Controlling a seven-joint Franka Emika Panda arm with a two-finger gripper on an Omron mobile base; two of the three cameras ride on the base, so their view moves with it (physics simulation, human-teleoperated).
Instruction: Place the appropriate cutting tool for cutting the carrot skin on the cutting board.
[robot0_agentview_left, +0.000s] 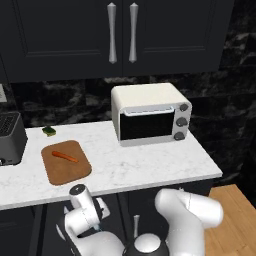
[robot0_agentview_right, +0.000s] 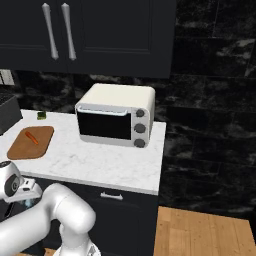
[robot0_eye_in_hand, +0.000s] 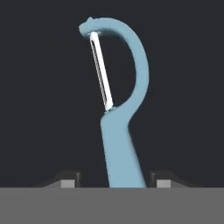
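Pincer (robot0_eye_in_hand: 113, 181) tips stand on either side of the light blue peeler (robot0_eye_in_hand: 120, 131), whose handle rises between them in the hand view; the dark tips look set a little apart from the handle, so whether they clamp it cannot be told. Its curved head arches to the upper left, with a thin white blade bridging the arc, all against a plain dark backdrop.

From the base views, the hand hangs low in front of the counter, below its edge, at the left side of the robot. On the white marble counter (robot0_agentview_left: 150, 167) the brown wooden cutting board (robot0_agentview_left: 65, 170) lies flat near the front edge, with the small orange carrot (robot0_agentview_left: 65, 157) resting on it, toward its back half. Behind the board, near the wall, sits a small green object (robot0_agentview_left: 49, 131). A dark appliance (robot0_agentview_left: 11, 137) stands at the far left. To the right of the board, well apart, is a cream toaster oven (robot0_agentview_left: 150, 120) with three knobs. Dark cabinets (robot0_agentview_left: 120, 35) with silver handles hang above.
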